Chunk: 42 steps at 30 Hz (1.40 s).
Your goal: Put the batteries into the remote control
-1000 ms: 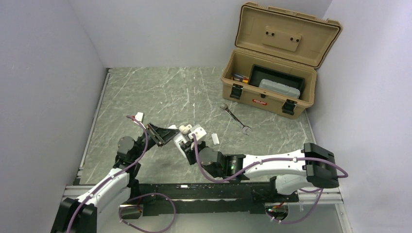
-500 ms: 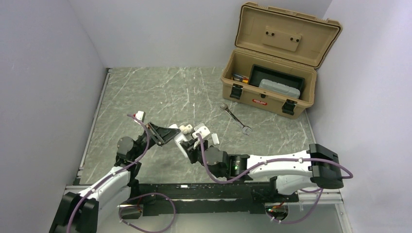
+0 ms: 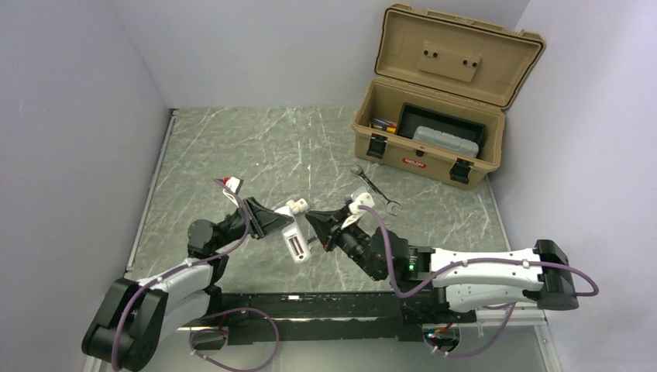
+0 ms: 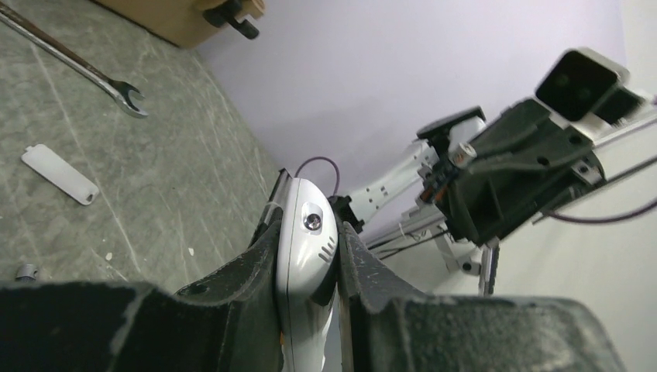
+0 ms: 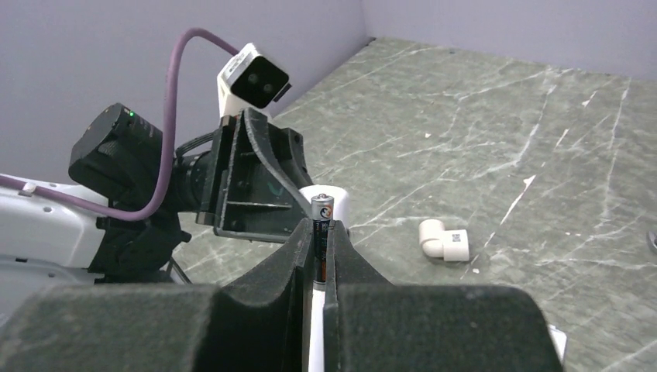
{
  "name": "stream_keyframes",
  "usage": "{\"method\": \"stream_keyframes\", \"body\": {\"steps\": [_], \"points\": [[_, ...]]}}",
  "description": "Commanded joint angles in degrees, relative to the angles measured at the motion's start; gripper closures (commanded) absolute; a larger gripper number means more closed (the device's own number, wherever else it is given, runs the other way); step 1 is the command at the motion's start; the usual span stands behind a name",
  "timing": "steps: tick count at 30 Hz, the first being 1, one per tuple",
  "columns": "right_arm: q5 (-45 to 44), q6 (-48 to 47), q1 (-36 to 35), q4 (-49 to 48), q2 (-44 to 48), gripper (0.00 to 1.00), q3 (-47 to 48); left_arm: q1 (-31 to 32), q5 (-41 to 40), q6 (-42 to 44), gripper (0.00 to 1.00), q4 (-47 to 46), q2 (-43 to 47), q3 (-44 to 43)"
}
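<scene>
My left gripper (image 4: 307, 225) is shut on the white remote control (image 4: 306, 248), pinching its sides and holding it above the table. In the top view the remote control (image 3: 295, 242) hangs with its long face up, in the left gripper (image 3: 285, 229). Just to its right, my right gripper (image 3: 316, 225) points at it. In the right wrist view that gripper (image 5: 316, 225) is shut on one slim dark battery (image 5: 321, 232) standing upright, with the remote control's white end (image 5: 335, 198) right behind. No other battery shows clearly.
A white pipe fitting (image 3: 297, 206) lies beyond the remote. A silver wrench (image 3: 374, 188) lies in front of the open tan toolbox (image 3: 434, 132) at back right. A flat white cover (image 4: 60, 174) and a tiny grey cylinder (image 4: 25, 271) lie on the table.
The right arm has risen, so its gripper now sits higher beside the remote. The left gripper has shifted slightly right and nearer, still holding the remote.
</scene>
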State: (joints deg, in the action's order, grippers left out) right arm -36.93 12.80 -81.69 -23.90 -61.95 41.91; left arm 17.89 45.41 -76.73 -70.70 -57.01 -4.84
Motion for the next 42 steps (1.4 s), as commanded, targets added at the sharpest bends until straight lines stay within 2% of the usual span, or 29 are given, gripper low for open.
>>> {"method": "stream_keyframes", "body": {"steps": [1,7,11,15,23,25,28,34,42], "points": [[0.8,-1.2,-0.2,-1.5,5.1,1.0,-3.8,0.6,6.0,-0.7,1.0,-15.2,-3.6,-1.6],[0.4,-0.4,-0.2,0.7,8.0,1.0,-5.7,1.4,5.8,-3.3,1.0,-21.3,-8.5,-1.8],[3.4,0.6,-0.3,3.0,5.5,1.0,-4.4,2.2,2.8,-2.6,1.0,-17.2,-8.0,-1.7],[5.1,1.2,-0.4,2.0,-0.7,1.0,-3.0,3.9,-2.0,2.9,1.0,-2.5,-2.0,-2.1],[6.5,0.8,-0.5,-2.7,-7.5,1.0,-2.0,5.0,-11.8,12.6,1.0,34.8,15.6,-6.0],[6.9,1.1,-0.5,-3.2,-8.5,1.0,-1.7,5.0,-13.8,13.1,1.0,38.2,17.8,-6.4],[8.0,1.8,-0.5,-2.7,-9.2,1.0,-0.7,5.0,-14.6,11.9,1.0,38.2,18.2,-5.9],[7.1,2.6,-1.0,-2.5,-9.5,1.0,-0.2,5.0,-14.8,6.9,1.0,29.0,15.5,-2.8],[4.7,2.9,-1.1,-3.3,-10.0,1.0,-2.6,5.0,-15.3,6.0,1.0,29.2,17.1,-2.8]]}}
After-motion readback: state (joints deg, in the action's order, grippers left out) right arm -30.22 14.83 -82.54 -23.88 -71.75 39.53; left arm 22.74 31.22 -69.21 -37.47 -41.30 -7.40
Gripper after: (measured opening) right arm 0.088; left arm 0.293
